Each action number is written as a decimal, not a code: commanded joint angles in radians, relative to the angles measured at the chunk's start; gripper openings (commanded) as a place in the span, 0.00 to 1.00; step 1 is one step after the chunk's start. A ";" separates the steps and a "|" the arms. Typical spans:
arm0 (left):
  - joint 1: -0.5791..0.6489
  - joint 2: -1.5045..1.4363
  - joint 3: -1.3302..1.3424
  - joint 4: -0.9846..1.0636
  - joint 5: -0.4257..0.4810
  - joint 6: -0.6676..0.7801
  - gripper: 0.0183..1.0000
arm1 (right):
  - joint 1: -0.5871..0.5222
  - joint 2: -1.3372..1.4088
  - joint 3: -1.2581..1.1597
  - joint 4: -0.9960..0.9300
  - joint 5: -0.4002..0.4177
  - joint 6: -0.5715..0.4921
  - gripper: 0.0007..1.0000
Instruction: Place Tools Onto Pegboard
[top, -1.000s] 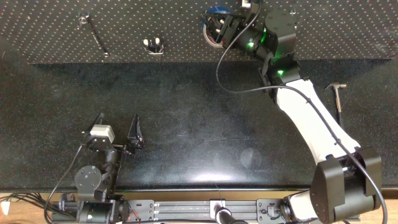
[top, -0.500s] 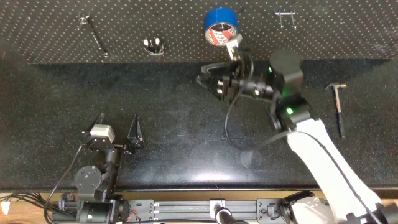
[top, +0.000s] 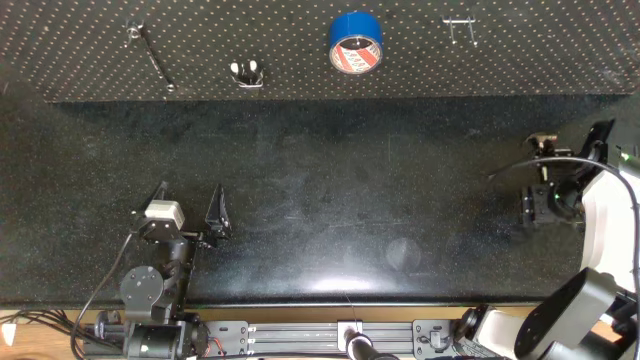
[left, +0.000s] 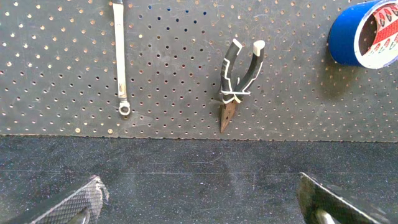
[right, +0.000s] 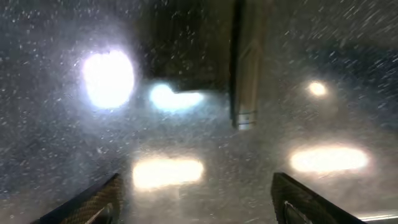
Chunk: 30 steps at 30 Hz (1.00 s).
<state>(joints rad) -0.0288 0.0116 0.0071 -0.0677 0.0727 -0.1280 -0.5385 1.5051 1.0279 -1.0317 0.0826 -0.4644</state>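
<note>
Toward the pegboard's (top: 80, 40) left end you have one wrench (top: 150, 55) hanging, ring end down. Next along hangs one pair of pliers (top: 247, 73), nose down. Past the middle comes one blue tape roll (top: 356, 45), then one metal hook (top: 460, 30) nearer the right end. That makes three tools on the board. Your left gripper (left: 200, 183) sits low near the table's (top: 320, 200) front-left corner, facing the board, its two fingers spread wide. By the table's right edge lies one hammer (top: 543, 141). Your right gripper (right: 196, 180) hangs close to it, fingers spread apart, with the blurred handle lying just beyond their tips, apart from both.
</note>
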 joint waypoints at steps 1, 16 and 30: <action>0.001 -0.008 -0.002 -0.005 0.010 0.002 0.99 | -0.037 0.119 0.085 0.003 0.034 -0.129 0.78; 0.001 -0.008 -0.002 -0.005 0.010 0.002 0.99 | -0.087 0.435 0.229 0.073 -0.143 -0.172 0.78; 0.001 -0.008 -0.002 -0.005 0.010 0.002 0.99 | -0.014 -0.146 -0.047 0.327 -0.388 0.048 0.07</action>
<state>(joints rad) -0.0288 0.0116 0.0071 -0.0673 0.0727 -0.1280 -0.5884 1.5513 1.0683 -0.7681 -0.2581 -0.4892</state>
